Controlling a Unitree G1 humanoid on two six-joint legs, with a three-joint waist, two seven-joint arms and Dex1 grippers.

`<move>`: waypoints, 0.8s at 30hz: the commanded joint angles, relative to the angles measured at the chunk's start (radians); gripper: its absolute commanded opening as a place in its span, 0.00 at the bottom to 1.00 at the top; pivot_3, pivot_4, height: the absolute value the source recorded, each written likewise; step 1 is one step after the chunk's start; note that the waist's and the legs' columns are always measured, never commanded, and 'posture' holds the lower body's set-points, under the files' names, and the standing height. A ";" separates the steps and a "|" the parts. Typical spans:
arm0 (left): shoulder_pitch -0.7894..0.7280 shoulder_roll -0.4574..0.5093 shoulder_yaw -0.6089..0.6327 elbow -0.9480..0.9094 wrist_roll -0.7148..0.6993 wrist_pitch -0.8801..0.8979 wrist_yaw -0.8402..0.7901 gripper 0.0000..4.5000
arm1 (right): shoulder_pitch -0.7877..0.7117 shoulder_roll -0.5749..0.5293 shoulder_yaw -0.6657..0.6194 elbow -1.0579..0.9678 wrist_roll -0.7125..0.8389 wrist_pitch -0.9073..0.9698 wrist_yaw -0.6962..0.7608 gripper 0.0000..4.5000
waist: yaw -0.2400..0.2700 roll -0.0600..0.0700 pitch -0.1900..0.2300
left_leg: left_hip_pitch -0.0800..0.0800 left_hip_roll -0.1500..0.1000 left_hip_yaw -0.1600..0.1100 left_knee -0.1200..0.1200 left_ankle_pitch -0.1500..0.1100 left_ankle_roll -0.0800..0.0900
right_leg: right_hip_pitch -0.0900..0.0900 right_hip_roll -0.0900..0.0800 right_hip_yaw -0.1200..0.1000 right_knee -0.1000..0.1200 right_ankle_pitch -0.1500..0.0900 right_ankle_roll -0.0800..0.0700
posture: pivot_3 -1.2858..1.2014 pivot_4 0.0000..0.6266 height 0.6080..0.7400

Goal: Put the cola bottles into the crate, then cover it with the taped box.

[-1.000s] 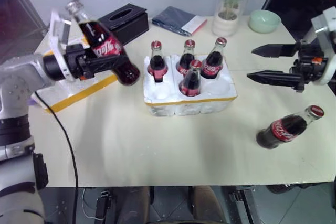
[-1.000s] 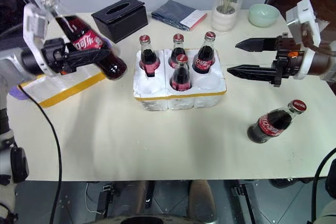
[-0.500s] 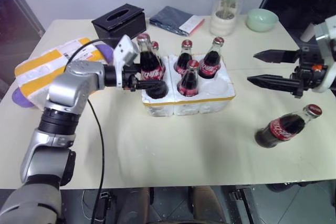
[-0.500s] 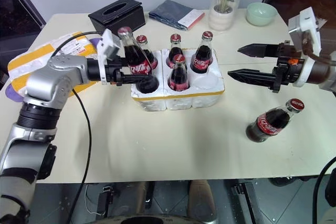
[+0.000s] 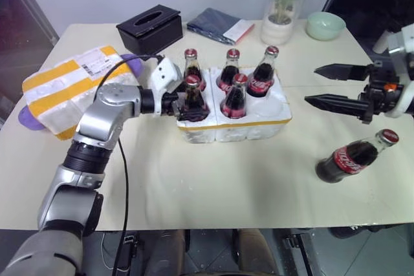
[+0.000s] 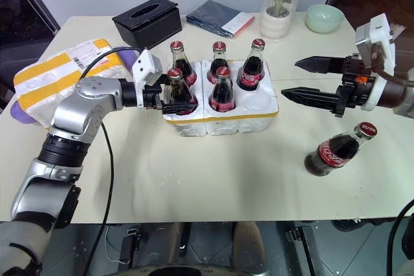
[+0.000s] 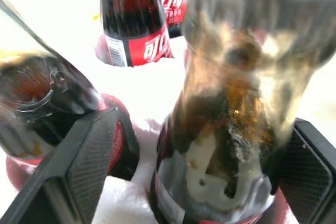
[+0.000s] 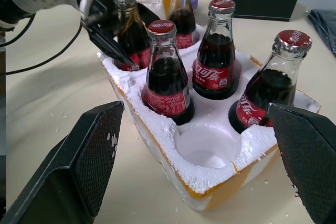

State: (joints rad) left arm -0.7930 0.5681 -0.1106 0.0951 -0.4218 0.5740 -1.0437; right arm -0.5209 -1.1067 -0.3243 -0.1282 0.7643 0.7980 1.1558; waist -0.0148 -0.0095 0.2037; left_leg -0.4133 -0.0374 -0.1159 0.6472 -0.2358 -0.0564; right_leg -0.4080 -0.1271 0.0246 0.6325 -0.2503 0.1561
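On the worktop (image 5: 213, 179) the white foam crate (image 5: 234, 123) stands in the middle, with five cola bottles upright in its sockets: three along the far row, one in the near left socket (image 5: 193, 92) and one in the near middle socket (image 5: 235, 96). The near right socket (image 5: 273, 105) holds nothing. The left claw (image 5: 183, 103) is at the near left bottle with its black fingers (image 7: 86, 166) spread on either side of the glass, apart from it rather than clamped. The sixth bottle (image 5: 354, 156) stands upright on the worktop, near and to the right of the crate. The right claw (image 5: 322, 85) hovers open to the right of the crate, above the standing bottle. The taped box (image 5: 68, 88) sits at the far left, next to the black tissue box (image 5: 150, 27).
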 commanded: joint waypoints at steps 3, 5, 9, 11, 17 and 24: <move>-0.082 0.166 0.212 -0.152 -0.313 0.271 -0.158 0.99 | -0.004 -0.133 -0.185 0.004 0.047 0.054 0.040 1.00 | -0.003 0.001 0.000 | 0.000 0.000 0.000 -0.001 0.000 0.000 | -0.001 0.000 0.000 0.000 0.000 0.000 | 0.52 0.24 1.00; -0.104 0.219 0.245 -0.172 -0.396 0.349 -0.203 0.99 | 0.021 -0.161 -0.267 -0.001 0.064 0.092 0.048 1.00 | -0.003 0.001 0.000 | 0.000 0.000 0.000 -0.002 0.000 0.000 | -0.001 0.000 0.000 0.000 0.000 0.000 | 0.52 0.24 1.00; -0.127 0.279 0.235 -0.217 -0.484 0.422 -0.284 0.99 | 0.162 -0.179 -0.498 -0.080 0.049 0.207 0.062 1.00 | 0.005 0.001 0.000 | 0.003 0.000 0.000 -0.001 0.000 0.001 | 0.004 0.000 0.000 -0.001 0.000 0.000 | 0.52 0.24 1.00; -0.119 0.270 0.188 -0.239 -0.451 0.388 -0.297 0.99 | 0.268 -0.155 -0.639 -0.151 0.032 0.272 0.071 1.00 | 0.007 0.001 0.000 | 0.003 0.000 0.000 -0.001 0.000 0.001 | 0.005 0.000 -0.001 -0.001 0.000 0.000 | 0.52 0.24 1.00; -0.125 0.183 0.020 -0.133 -0.285 0.225 -0.339 0.99 | 0.562 0.032 -1.027 -0.399 0.048 0.458 0.027 1.00 | 0.006 0.000 0.000 | 0.005 0.000 0.000 0.000 0.000 0.001 | 0.008 0.000 0.000 -0.001 0.000 0.000 | 0.52 0.24 1.00; -0.203 0.116 -0.041 -0.035 -0.218 0.151 -0.409 0.99 | 0.839 0.380 -1.222 -0.661 0.174 0.472 -0.070 1.00 | 0.002 -0.001 0.000 | 0.005 0.001 0.000 0.000 -0.001 0.001 | 0.007 0.001 0.000 -0.003 -0.001 0.000 | 0.52 0.24 1.00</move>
State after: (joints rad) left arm -0.9802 0.6803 -0.1521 0.0635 -0.6514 0.7518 -1.4303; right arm 0.2930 -0.7686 -1.5025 -0.7220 0.8958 1.2893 1.1121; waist -0.0130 -0.0102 0.2033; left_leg -0.4080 -0.0362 -0.1158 0.6460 -0.2365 -0.0554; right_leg -0.4006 -0.1263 0.0245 0.6299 -0.2509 0.1560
